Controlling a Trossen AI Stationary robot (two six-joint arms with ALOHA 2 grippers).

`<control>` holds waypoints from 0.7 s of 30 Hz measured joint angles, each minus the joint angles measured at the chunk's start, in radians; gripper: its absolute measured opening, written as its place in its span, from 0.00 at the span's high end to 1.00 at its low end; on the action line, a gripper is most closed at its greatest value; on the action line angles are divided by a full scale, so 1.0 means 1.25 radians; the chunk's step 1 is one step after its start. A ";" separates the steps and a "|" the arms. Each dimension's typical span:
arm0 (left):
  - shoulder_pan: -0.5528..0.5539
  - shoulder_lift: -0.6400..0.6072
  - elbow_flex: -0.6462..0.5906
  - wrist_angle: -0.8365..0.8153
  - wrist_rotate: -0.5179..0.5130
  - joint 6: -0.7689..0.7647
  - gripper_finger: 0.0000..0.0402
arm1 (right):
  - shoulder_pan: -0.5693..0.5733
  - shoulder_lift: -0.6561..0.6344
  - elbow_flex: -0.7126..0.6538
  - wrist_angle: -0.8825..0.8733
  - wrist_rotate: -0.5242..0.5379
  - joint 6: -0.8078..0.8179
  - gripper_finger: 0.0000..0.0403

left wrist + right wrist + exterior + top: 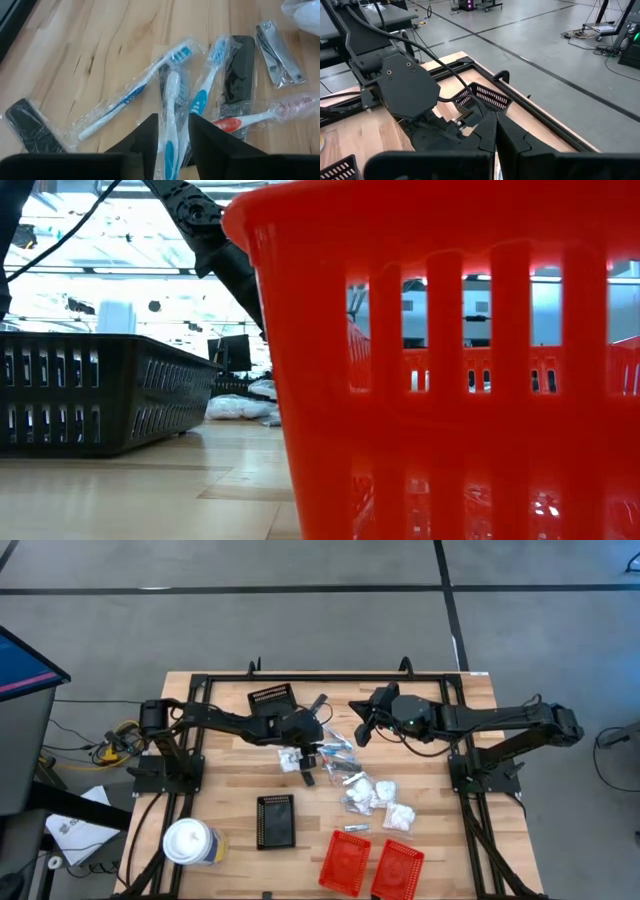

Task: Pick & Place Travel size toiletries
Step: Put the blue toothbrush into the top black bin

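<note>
A clear-wrapped white toothbrush with blue grip (pixel 172 107) lies in the lower centre of the left wrist view, between the left gripper's (pixel 172 137) dark fingers, which stand a little apart around it, apparently lined up along its length to pinch it; whether they touch it I cannot tell; beside it lie more wrapped toothbrushes, a flat black comb in clear film (pixel 239 70) and a silvery nail clipper (pixel 277 52) at upper right, all loose on the pale wooden table (pixel 100 45); in the high view this heap sits mid-frame; the right gripper (pixel 362 730), fingers together and empty, waits above it at centre right.
</note>
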 joint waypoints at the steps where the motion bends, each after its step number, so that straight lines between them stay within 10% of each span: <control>1: -0.001 0.000 0.000 -0.003 0.000 0.000 0.74 | 0.000 0.000 0.000 0.000 0.000 0.000 1.00; 21: -0.050 0.000 -0.001 0.014 0.001 0.060 0.72 | -0.012 0.000 0.000 0.011 0.000 -0.036 1.00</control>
